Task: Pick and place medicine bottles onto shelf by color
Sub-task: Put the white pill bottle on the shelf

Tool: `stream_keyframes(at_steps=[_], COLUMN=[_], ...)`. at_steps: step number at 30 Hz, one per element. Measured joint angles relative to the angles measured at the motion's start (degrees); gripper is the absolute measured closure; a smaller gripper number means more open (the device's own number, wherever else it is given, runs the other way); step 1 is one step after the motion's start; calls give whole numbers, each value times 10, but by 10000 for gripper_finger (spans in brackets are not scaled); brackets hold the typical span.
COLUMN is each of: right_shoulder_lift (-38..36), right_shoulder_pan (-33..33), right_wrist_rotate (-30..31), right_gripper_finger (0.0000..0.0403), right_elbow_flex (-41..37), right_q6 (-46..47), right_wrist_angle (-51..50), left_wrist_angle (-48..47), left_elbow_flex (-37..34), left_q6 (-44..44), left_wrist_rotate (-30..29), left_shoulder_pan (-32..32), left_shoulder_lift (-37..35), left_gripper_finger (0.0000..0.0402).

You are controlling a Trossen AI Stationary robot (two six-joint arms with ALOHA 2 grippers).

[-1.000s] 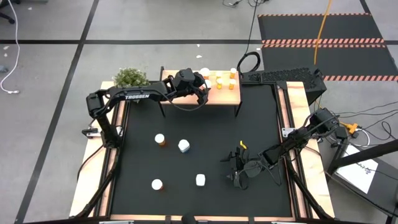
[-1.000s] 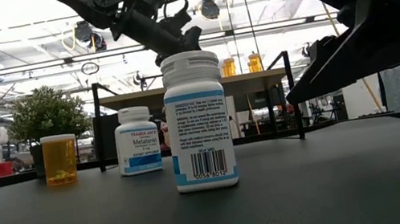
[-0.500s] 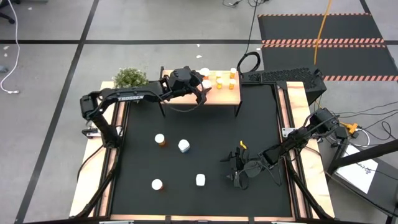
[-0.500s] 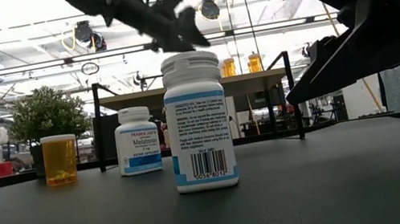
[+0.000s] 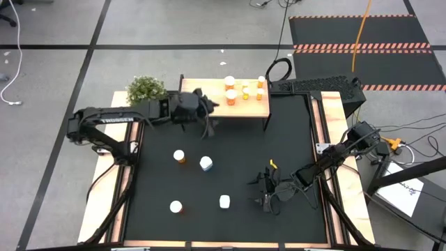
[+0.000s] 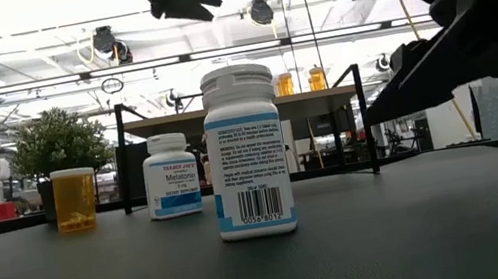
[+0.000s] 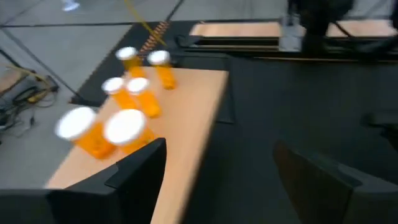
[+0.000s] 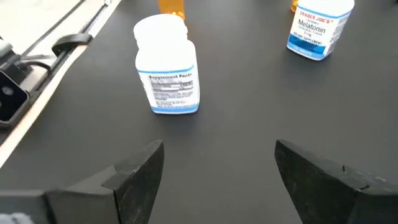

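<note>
Six orange medicine bottles with white caps stand clustered on the right half of the shelf, which suggests that end is kept for orange and the bare left part for white; on the black tabletop four remain well apart: an orange one and a white one nearer the shelf, another orange one and a white one nearer the front edge. The left claw hangs off the shelf's front-left edge, its fingers spread wide with nothing between them, so the delivery looks finished; a second ago it was over the shelf beside the orange cluster, and its arm has since swung back towards the left rail. The right claw sits low over the tabletop's right side, fully open and empty, facing the front white bottle, unmoved since then; probably waiting its turn.
</note>
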Motion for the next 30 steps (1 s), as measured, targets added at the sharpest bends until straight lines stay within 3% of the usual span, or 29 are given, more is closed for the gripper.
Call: stream_keyframes(at_steps=[7,12,21,30], right_shoulder_lift=[-6,-50,-177,-248], right_shoulder_pan=[0,0,-7,-24], right_wrist_rotate=[0,-1,0,1], right_gripper_finger=[103,103,103,103], right_elbow_flex=[0,0,0,0], right_q6=[-1,-14,-64,-115], right_wrist_angle=[11,6,-65,-89], left_wrist_angle=[-73,-63,19,101], left_elbow_flex=[-7,-73,-223,-284], left_q6=[-38,-93,-212,-224], left_wrist_rotate=[-122,-186,-229,-231], left_shoulder_pan=[-111,-172,-231,-274], left_shoulder_lift=[5,5,4,8], left_gripper_finger=[112,112,112,108])
